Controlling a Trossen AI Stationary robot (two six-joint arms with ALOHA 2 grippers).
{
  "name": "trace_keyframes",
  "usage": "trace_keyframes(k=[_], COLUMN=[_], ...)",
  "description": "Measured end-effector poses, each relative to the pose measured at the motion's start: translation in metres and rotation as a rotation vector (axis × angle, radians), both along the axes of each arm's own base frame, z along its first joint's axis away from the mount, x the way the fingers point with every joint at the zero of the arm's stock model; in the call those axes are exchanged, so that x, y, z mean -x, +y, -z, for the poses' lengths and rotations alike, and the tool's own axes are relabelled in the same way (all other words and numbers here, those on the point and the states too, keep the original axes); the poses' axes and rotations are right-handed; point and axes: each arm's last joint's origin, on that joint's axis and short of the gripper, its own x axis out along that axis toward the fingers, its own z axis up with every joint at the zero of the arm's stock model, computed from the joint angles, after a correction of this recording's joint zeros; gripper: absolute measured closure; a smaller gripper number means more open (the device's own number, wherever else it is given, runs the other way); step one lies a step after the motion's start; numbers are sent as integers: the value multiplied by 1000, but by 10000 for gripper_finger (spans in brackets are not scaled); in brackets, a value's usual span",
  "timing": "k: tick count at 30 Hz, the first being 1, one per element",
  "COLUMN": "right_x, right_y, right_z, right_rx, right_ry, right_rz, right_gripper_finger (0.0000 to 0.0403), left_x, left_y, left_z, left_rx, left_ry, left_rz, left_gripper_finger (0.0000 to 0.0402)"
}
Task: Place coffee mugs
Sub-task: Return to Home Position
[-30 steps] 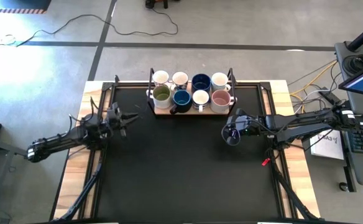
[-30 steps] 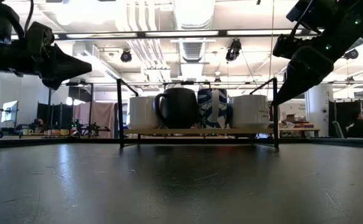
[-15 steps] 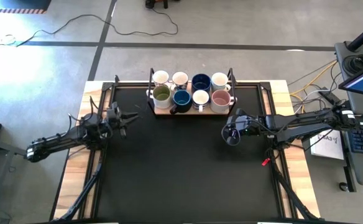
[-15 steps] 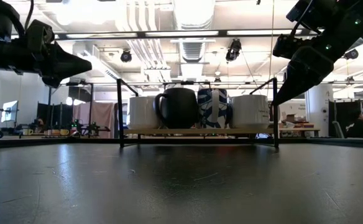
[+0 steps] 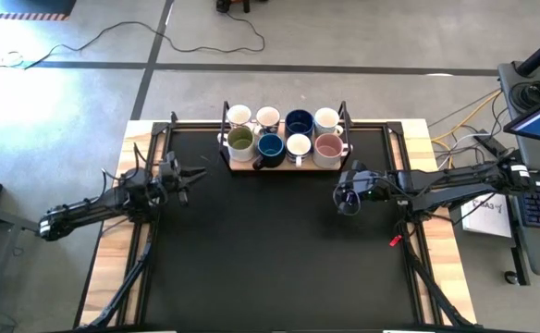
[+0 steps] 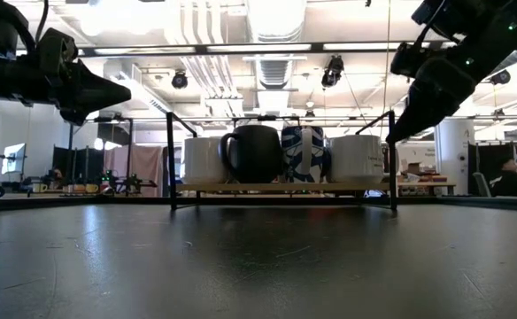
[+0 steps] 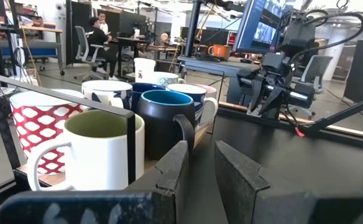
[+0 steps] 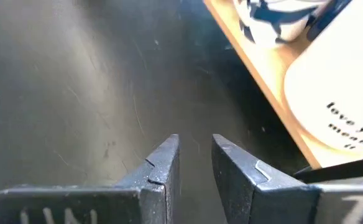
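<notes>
Pale mug (image 8: 340, 87), right end of the near row on the wooden shelf (image 8: 265, 84): dark lowercase print in three lines, cut off, reading "love y…" over "mea…".

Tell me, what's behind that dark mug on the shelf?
From above, a white mug stands directly behind the dark mug. At table height the dark mug hides it completely, so its sides cannot be seen there.
</notes>
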Motion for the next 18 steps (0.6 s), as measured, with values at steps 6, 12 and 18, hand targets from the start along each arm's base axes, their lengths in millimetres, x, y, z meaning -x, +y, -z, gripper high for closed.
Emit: trace_keyframes(k=[6, 12, 18], right_x=[10, 25, 39], right_y=[0, 1, 2], right_z=[-12, -21, -28], right_rx=[7, 29, 133], right_ry=[-84, -263, -617], right_rz=[-5, -30, -80], right_gripper_finger=[319, 319, 319], left_x=[0, 0, 0], left_y=[0, 0, 0], left_z=[0, 0, 0], left_rx=[0, 1, 1], left_ry=[0, 1, 3], left_rz=[0, 0, 0], left_gripper_finger=[340, 340, 340])
